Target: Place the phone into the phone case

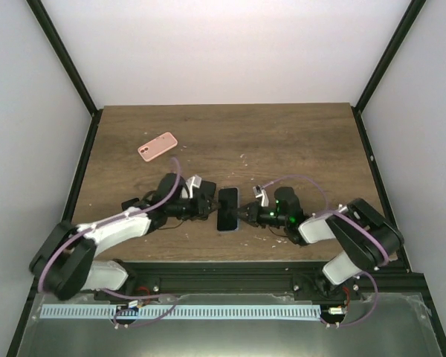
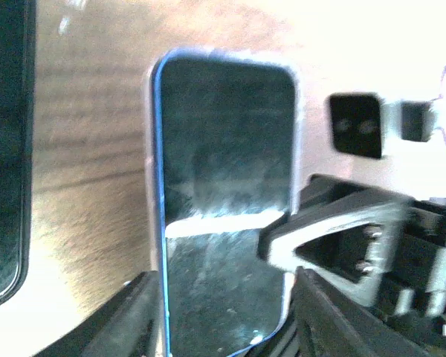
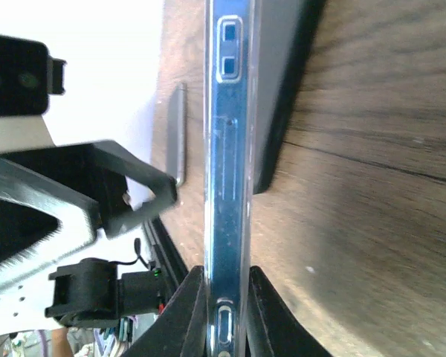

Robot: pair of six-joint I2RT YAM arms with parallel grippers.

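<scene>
The phone [image 1: 227, 208], with a dark screen and blue frame, is at the table's front middle between both grippers. A clear case rim [image 2: 150, 149] shows around its edge, with button cutouts in the right wrist view [image 3: 230, 48]. My left gripper [image 1: 210, 208] is opening at the phone's left side. My right gripper [image 1: 245, 216] is shut across the phone's thickness [image 3: 227, 279], seen edge-on [image 3: 229, 149]. One of its fingers [image 2: 320, 238] overlaps the screen's right side.
A pink phone-shaped case [image 1: 157, 146] lies flat at the back left. A dark flat slab lies on the wood beside the held phone [image 3: 286, 97] and also shows at the left edge of the left wrist view [image 2: 4, 149]. The table's front rail [image 1: 223, 271] is close behind the arms.
</scene>
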